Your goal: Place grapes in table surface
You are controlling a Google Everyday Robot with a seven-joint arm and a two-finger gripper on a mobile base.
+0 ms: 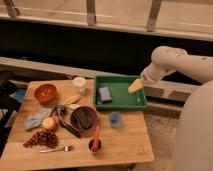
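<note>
The grapes (pixel 42 138), a loose bunch of small dark reddish-brown berries, lie on the table surface (pixel 125 142) near its front left corner. The table surface is a light tan wooden top. My gripper (pixel 135 86) hangs at the end of the white arm, over the right end of a green tray (pixel 120 104) at the table's back right. It is far from the grapes, and nothing shows in its hold.
A yellow-orange fruit (pixel 49 123), a grey cloth (pixel 34 119) and a fork (pixel 57 149) lie around the grapes. A dark bowl (pixel 83 118), blue cup (pixel 115 119), red cup (pixel 95 145), red bowl (pixel 45 92) and white cup (pixel 79 84) stand on the table. A grey-blue block (pixel 105 94) lies in the tray.
</note>
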